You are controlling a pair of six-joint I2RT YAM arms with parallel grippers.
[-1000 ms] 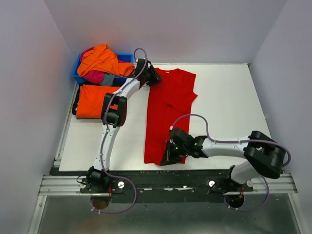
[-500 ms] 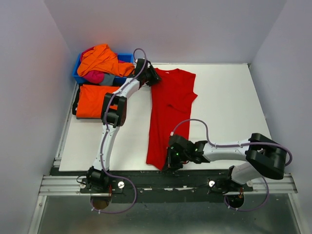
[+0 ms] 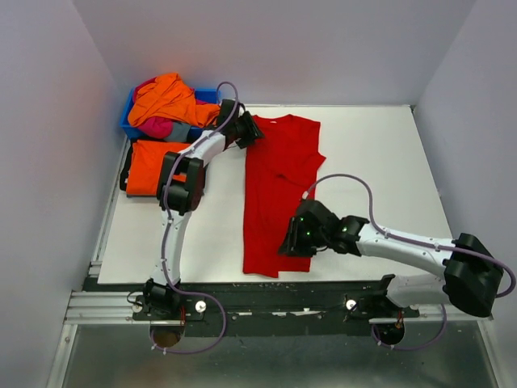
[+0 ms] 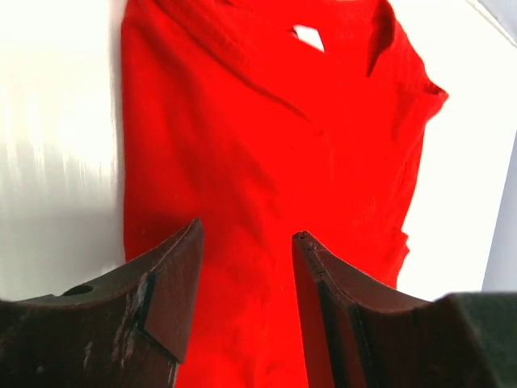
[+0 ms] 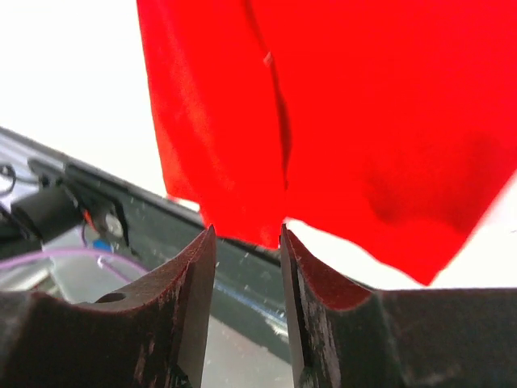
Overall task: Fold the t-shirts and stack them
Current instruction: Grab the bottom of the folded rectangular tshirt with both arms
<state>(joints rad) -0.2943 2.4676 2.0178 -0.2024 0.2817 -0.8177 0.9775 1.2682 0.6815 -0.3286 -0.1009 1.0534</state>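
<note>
Flat red cloth t-shirt (image 3: pixel 275 194) lies mid white desk (image 3: pixel 380 162), collar to 12, hem to 6. At its 10: folded orange cloth t-shirt (image 3: pixel 149 166), by desk's L edge. Behind that, at 11: blue plastic bin (image 3: pixel 128 121) w/ crumpled orange, pink & grey shirts (image 3: pixel 166 101) heaped in it.

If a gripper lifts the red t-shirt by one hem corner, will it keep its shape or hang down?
The red t-shirt would probably hang limp: it lies flat on the table with soft creases, like thin cloth. It looks light, so a small pinch should lift it. Pushed, it would likely bunch up rather than slide whole.
</note>
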